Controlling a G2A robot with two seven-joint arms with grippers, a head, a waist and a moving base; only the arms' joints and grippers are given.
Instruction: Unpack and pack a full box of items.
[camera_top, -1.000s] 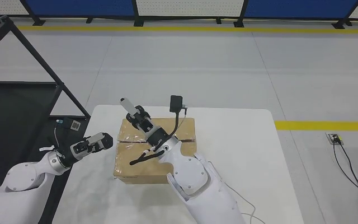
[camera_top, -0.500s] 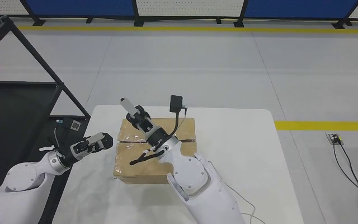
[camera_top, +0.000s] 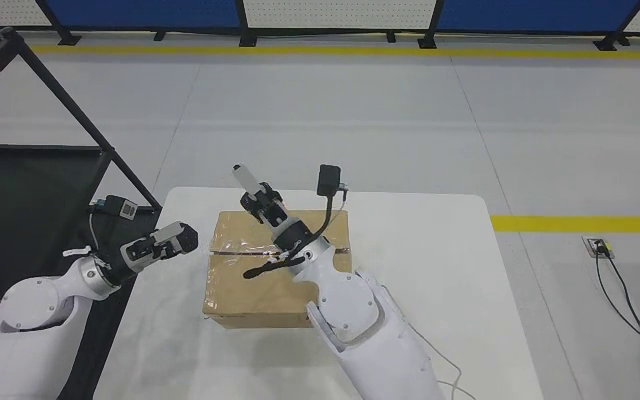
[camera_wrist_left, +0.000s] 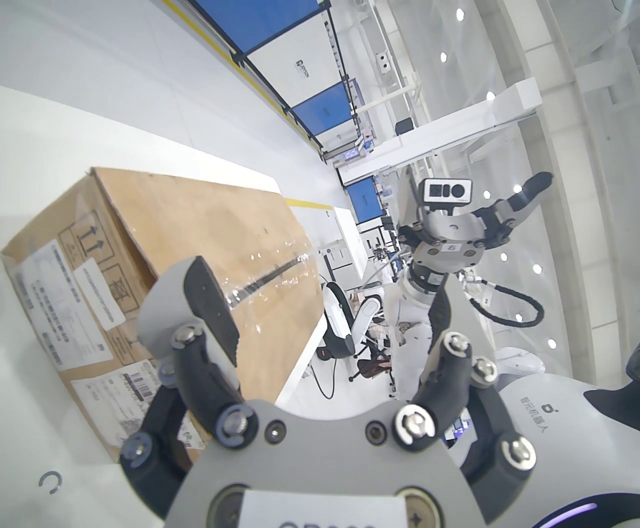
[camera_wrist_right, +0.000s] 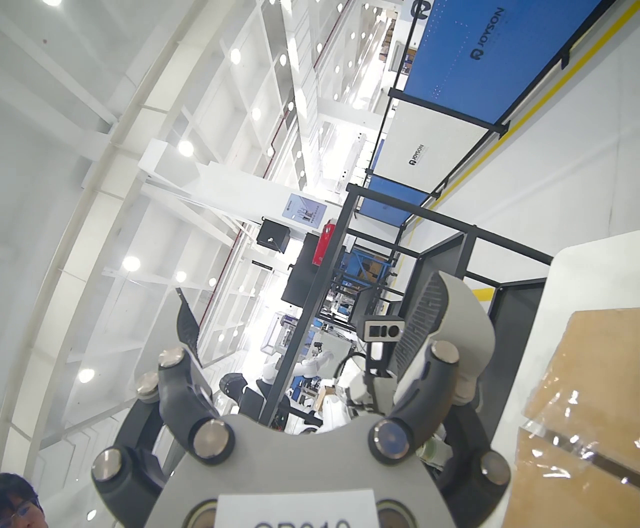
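A brown cardboard box (camera_top: 270, 268), sealed along its top seam with clear tape, lies on the white table (camera_top: 440, 300); it also appears as the box (camera_wrist_left: 200, 225) in the left wrist view and the box (camera_wrist_right: 585, 375) in the right wrist view. My left gripper (camera_top: 186, 238) hovers just off the box's left side, open and empty, with its dark pads (camera_wrist_left: 210, 300) spread wide around the left gripper's gap (camera_wrist_left: 325, 305). My right gripper (camera_top: 247, 180) is raised above the box's far left corner, tilted upward, open and empty. The right gripper (camera_wrist_right: 310, 320) points off toward the room, and the left wrist view catches this right gripper (camera_wrist_left: 500, 210) high above the box.
A black metal frame (camera_top: 90, 140) and a dark panel stand just left of the table. The table's right half is bare white surface. A yellow floor line (camera_top: 560, 224) runs beyond the right edge.
The right gripper has lifted and swung slightly right and toward the far side above the box. The left arm has risen a little.
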